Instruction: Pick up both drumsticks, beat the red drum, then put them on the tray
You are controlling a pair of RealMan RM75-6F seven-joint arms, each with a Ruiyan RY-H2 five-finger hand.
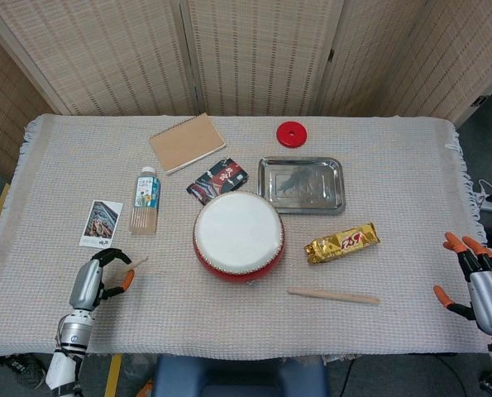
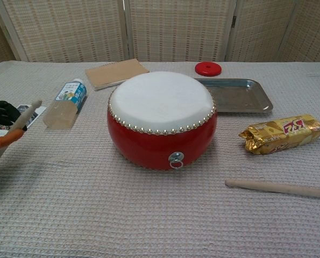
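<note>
The left hand (image 1: 93, 279) grips one drumstick (image 2: 13, 134) above the bench (image 1: 411, 165), left of the red drum (image 1: 238, 235). The right hand (image 1: 481, 281) hangs spread; the second drumstick (image 1: 333, 294) lies before the tray (image 1: 301, 184).

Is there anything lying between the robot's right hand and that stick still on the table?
Nothing visible. Only bare cloth lies between the right hand and the second drumstick; the gold snack packet sits farther back, off that line.
</note>
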